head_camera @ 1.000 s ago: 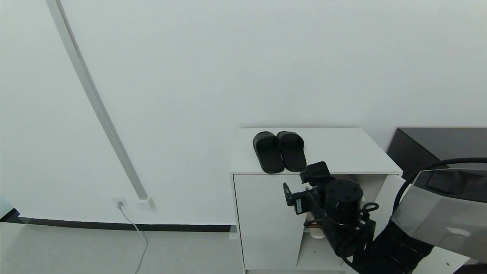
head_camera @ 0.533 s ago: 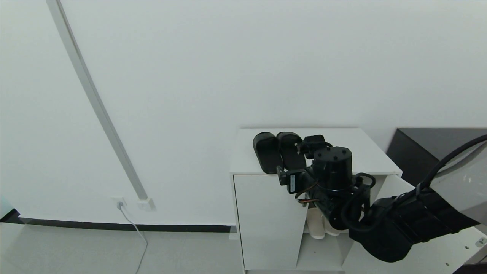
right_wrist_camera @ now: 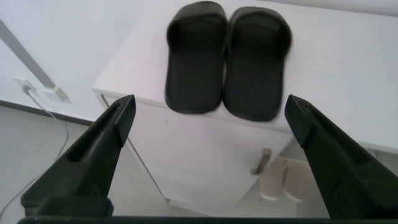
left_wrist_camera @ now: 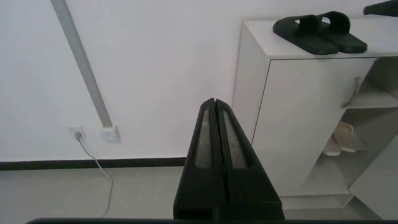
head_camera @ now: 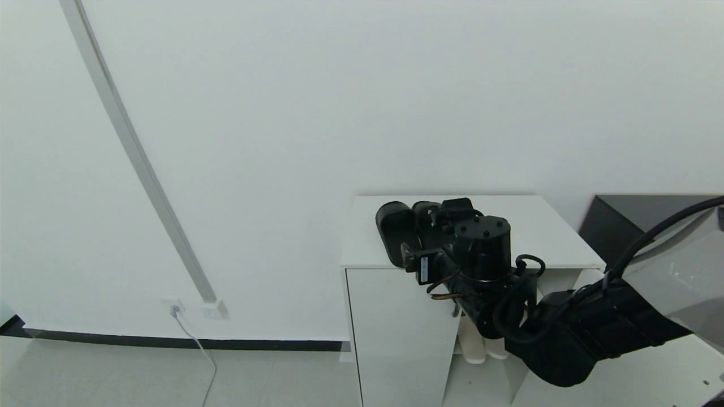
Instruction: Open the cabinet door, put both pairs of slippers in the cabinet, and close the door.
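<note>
Change: over the last second the right gripper [right_wrist_camera: 209,109] has risen from in front of the open compartment to the top of the white wooden cabinet [head_camera: 396,339]. The head camera also tipped a little, so the whole scene sits lower.
Right gripper: fingers spread wide and empty, poised just above the pair of black rubber slide slippers [right_wrist_camera: 227,59].
Left gripper [left_wrist_camera: 214,143]: fingers pressed together, nothing held, well away from the cabinet.
Black pair: side by side and touching on the cabinet top near its left front edge, not yet gripped.
Meaning: the door step looks done and one pair is stowed. I judge the step in hand to be the pick-up of the second pair.
Cabinet, right compartment: its white door [head_camera: 639,376] is swung open. A pair of pale cream slippers [left_wrist_camera: 345,138] rests on a shelf inside (below the upper shelf).
Cabinet, left compartment: door shut, contents hidden.
Left to do: grip, stow, close.
</note>
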